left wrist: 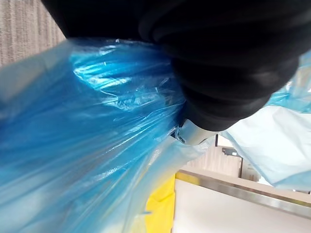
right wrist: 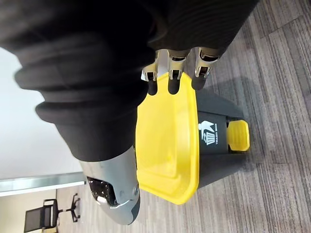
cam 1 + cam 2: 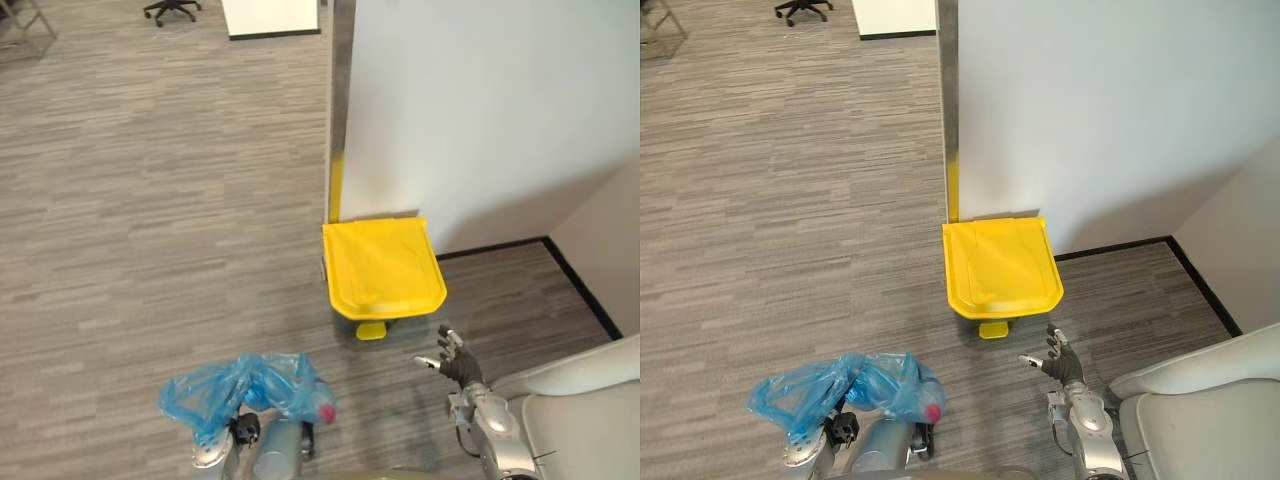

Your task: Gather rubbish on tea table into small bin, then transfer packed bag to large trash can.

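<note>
A filled blue plastic bag hangs off the floor at the lower left, a red item showing through its right side. My left hand is closed on the bag, and the blue film bunches against a silver finger by the dark cover. The large trash can stands against the wall with its yellow lid down and a yellow pedal in front. My right hand hovers open just right of the pedal, holding nothing. Its straight fingers point over the yellow lid.
A white wall with a metal corner strip rises behind the can. A pale seat sits at the lower right beside my right arm. An office chair stands far back on the grey floor.
</note>
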Robot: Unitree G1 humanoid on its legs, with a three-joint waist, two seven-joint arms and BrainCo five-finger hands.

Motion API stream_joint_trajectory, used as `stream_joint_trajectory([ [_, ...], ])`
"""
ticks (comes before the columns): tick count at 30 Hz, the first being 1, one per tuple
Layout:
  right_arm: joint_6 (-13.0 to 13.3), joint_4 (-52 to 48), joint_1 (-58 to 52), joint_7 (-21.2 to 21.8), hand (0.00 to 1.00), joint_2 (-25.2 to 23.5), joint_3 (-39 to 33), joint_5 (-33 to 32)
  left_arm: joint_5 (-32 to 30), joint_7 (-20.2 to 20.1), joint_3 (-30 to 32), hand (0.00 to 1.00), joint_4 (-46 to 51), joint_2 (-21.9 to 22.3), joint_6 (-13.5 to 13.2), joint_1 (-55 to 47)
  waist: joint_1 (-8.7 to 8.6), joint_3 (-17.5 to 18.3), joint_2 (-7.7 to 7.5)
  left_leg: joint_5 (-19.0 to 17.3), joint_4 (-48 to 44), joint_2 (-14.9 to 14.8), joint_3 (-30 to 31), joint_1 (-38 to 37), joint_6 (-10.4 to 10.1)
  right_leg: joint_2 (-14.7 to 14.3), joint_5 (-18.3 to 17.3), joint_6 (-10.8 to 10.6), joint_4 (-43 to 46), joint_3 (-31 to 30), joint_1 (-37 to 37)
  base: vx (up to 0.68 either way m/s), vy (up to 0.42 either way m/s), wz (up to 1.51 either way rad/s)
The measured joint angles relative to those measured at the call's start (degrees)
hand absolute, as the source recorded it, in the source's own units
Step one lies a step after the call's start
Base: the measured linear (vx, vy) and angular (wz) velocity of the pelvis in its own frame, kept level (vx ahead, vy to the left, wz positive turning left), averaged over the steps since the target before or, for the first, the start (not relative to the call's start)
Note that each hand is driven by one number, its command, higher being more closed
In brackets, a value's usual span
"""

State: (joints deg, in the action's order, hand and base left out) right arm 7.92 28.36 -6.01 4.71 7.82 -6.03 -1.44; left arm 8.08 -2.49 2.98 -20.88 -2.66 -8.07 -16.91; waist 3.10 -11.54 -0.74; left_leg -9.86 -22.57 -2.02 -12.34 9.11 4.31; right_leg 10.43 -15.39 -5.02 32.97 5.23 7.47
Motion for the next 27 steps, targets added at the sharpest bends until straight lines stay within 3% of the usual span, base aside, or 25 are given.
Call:
stream_joint_trajectory([
  [2, 0.0, 0.51, -0.22, -0.05, 0.0, -0.17, 0.06, 0.78, -0.04, 0.14, 0.03, 1.0, -0.02, -0.83, 0.08, -0.62, -1.2, -0.11, 0.66, 0.06, 3.81, -0.04, 0.09, -5.07, -0.34, 0.42, -2.58, 1.76, 4.07, 2.84, -2.92, 0.4, 0.144, -0.1],
  [3, 0.03, 0.5, 0.03, -0.19, 0.0, -0.04, 0.16, 1.6, -0.04, 0.16, 0.05, 1.0, -0.02, -1.12, 0.05, -0.57, -2.11, -0.09, 0.77, 0.23, 5.79, -0.42, -0.27, -7.2, -0.54, -0.12, -3.45, 2.02, 3.06, 4.87, -6.53, 0.31, 0.073, 0.13],
  [5, 0.16, 0.79, -0.08, -1.04, 0.0, -0.04, 0.09, 1.62, -0.01, 0.29, 1.26, 1.0, -0.21, -2.15, 0.03, 0.31, -2.34, -0.04, 0.74, 0.3, 6.35, -0.87, -0.21, -8.43, -0.65, -1.96, -2.88, 2.04, -4.6, 5.74, -11.16, 0.29, 0.0, 0.21],
  [6, 0.16, 1.06, -0.4, -1.04, 0.0, -0.08, 0.06, 1.61, 0.02, 0.39, 1.94, 1.0, -0.23, -2.65, 0.0, 0.63, -2.25, 0.02, 0.47, 0.28, 6.3, -0.69, -0.11, -9.21, -0.69, -3.0, 1.33, 2.5, -12.46, 5.71, -11.94, 0.35, -0.049, 0.29],
  [7, 0.17, 1.06, -0.89, -1.09, 0.0, -0.13, 0.0, 1.6, -0.02, 0.41, 2.38, 1.0, -0.2, -2.89, -0.04, 0.56, -2.22, 0.13, -0.04, -0.05, 6.34, 0.18, 0.31, -10.25, -1.24, -3.31, 10.01, 2.35, -16.54, 5.34, -11.86, 0.29, -0.062, 0.25],
  [8, 0.17, 1.06, -0.89, -1.09, 0.0, -0.13, 0.0, 1.6, -0.02, 0.41, 2.38, 1.0, -0.2, -2.89, -0.04, 0.56, -2.22, 0.13, -0.04, -0.05, 6.34, 0.18, 0.31, -10.25, -1.24, -3.31, 10.01, 2.35, -16.54, 5.34, -11.86, 0.31, -0.075, 0.38],
  [9, 0.2, 1.13, -2.21, -1.29, 0.0, 0.35, -0.88, 1.58, -0.04, 0.63, 2.94, 1.0, -0.19, -2.12, -0.02, 0.55, -2.23, 1.32, 1.53, -0.43, 7.47, -0.25, 1.61, -11.76, -2.19, -3.67, 10.39, 1.82, -17.48, 5.87, -10.39, 0.3, -0.07, 0.17],
  [12, 0.33, 0.45, -2.25, -1.41, 0.0, 0.44, -0.96, 1.56, -0.05, 1.19, 3.89, 1.0, 0.64, -0.17, -0.62, -0.57, -1.65, 2.79, 3.35, -0.4, 10.26, -1.57, 1.44, -12.75, -3.11, -5.55, 11.71, 2.33, -23.41, 6.33, -7.49, 0.26, -0.084, 0.02],
  [20, 0.46, -0.78, -4.86, -3.54, 0.0, -0.96, -4.16, 1.41, -0.26, 1.27, 2.48, 1.0, 0.64, 0.61, -0.62, 0.55, -2.17, 3.5, 1.75, -0.47, 12.53, -1.54, 2.56, -15.37, -4.15, -5.95, 13.05, 1.85, -28.72, 9.22, -2.58, 0.07, -0.003, 0.1],
  [27, 0.47, -0.75, -3.8, -5.35, 0.0, -2.97, -4.94, 1.22, -0.19, 1.25, 1.07, 1.0, 0.74, 0.57, -0.62, -0.09, -1.88, 3.65, 1.74, -2.2, 12.18, -1.57, 0.81, -13.99, -4.49, -5.51, 12.98, 1.2, -27.75, 9.29, -4.48, -0.05, 0.029, 0.0],
])
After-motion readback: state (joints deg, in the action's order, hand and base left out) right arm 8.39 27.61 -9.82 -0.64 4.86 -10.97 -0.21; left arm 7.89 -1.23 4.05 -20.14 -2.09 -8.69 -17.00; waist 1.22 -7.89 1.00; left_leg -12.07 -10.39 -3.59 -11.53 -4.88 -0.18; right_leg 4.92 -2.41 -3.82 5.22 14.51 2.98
